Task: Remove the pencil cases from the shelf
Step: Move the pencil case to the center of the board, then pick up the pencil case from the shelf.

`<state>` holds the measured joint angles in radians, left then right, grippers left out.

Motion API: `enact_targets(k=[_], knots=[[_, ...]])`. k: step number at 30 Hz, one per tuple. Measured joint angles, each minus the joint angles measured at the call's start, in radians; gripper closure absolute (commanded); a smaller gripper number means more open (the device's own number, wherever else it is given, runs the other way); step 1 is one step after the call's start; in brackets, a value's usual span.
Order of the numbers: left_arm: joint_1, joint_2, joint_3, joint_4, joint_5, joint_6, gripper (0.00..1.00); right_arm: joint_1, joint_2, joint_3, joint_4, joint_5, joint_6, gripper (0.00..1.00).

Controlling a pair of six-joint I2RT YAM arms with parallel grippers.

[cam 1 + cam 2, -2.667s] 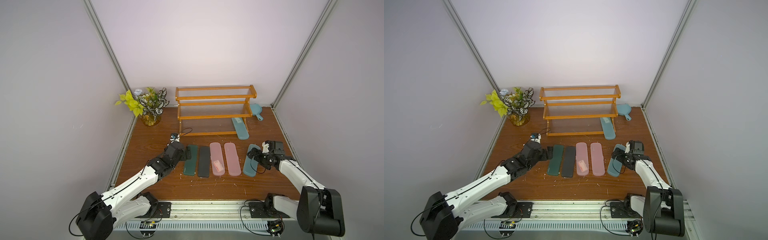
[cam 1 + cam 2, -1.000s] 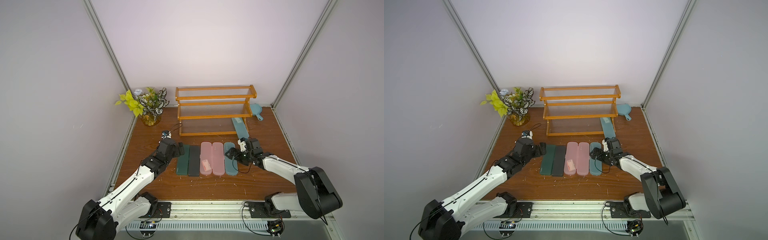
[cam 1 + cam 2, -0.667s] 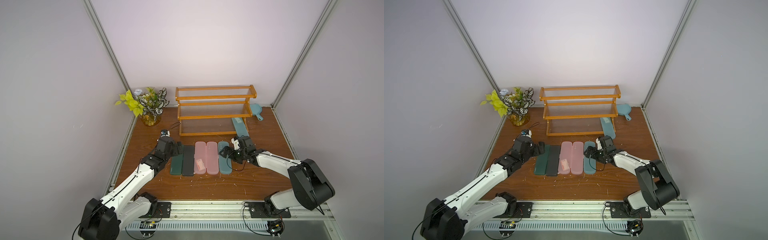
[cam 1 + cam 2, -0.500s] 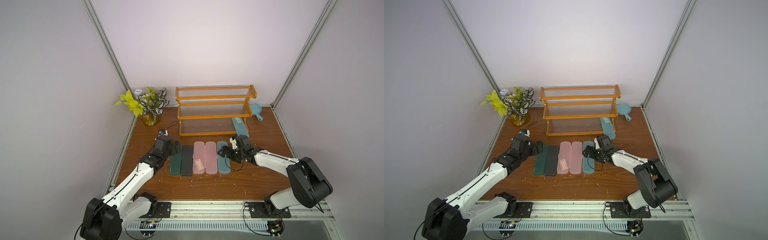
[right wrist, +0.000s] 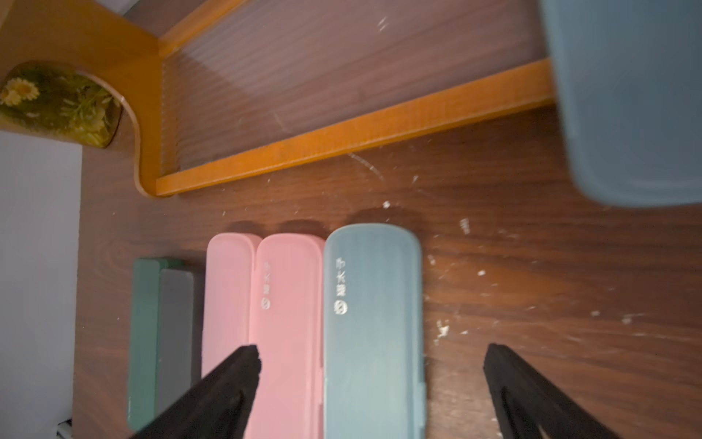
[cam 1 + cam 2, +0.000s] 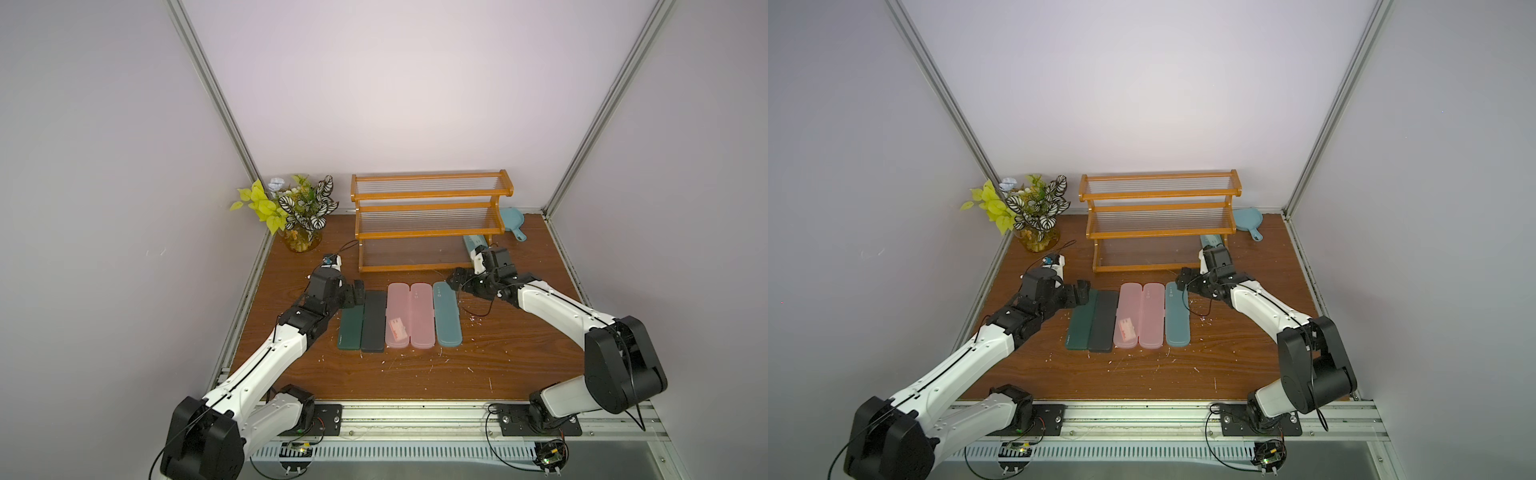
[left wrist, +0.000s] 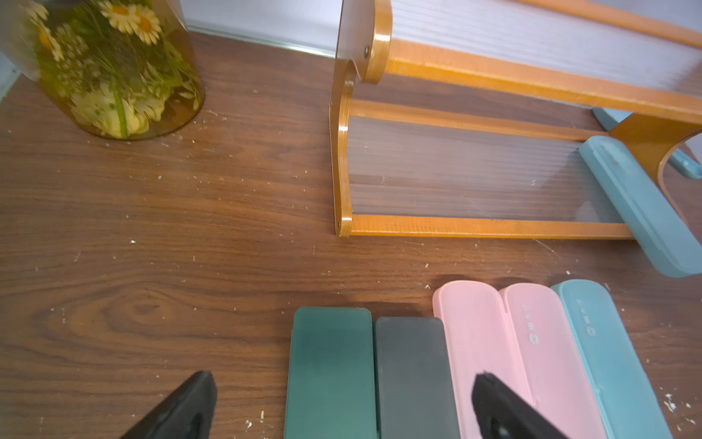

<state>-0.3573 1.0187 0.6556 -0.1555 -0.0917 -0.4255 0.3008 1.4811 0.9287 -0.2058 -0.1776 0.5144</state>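
Five pencil cases lie side by side on the table in front of the shelf (image 6: 430,226): dark green (image 6: 350,324), black (image 6: 374,320), two pink (image 6: 398,311) (image 6: 422,316) and teal (image 6: 446,313). Another teal case (image 7: 638,205) rests with one end on the right end of the shelf's lowest tier and sticks out over the front rail. My left gripper (image 6: 357,293) is open over the far ends of the green and black cases (image 7: 343,380). My right gripper (image 6: 455,282) is open over the far end of the teal case (image 5: 372,351). Neither holds anything.
A glass vase with a leafy plant (image 6: 299,220) stands at the back left by the wall. A small round teal pan (image 6: 513,220) sits behind the shelf's right end. Walls close in both sides; a metal rail (image 6: 415,415) runs along the front.
The spread-out cases have been pushed together into a tight row, and that row has slid a little to the left. My right gripper moved left and toward the shelf; my left gripper drew back left.
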Motion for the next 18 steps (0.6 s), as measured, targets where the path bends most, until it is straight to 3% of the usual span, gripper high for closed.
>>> enact_targets(k=[8,18], knots=[[0.0,-0.12,-0.057,0.003,-0.014,-0.056,0.01,-0.193,0.048,0.034,0.0,0.001,-0.197,0.01],[0.0,-0.08,-0.079,0.002,-0.014,-0.072,0.01,-0.218,0.127,0.037,0.006,-0.015,-0.362,0.01]])
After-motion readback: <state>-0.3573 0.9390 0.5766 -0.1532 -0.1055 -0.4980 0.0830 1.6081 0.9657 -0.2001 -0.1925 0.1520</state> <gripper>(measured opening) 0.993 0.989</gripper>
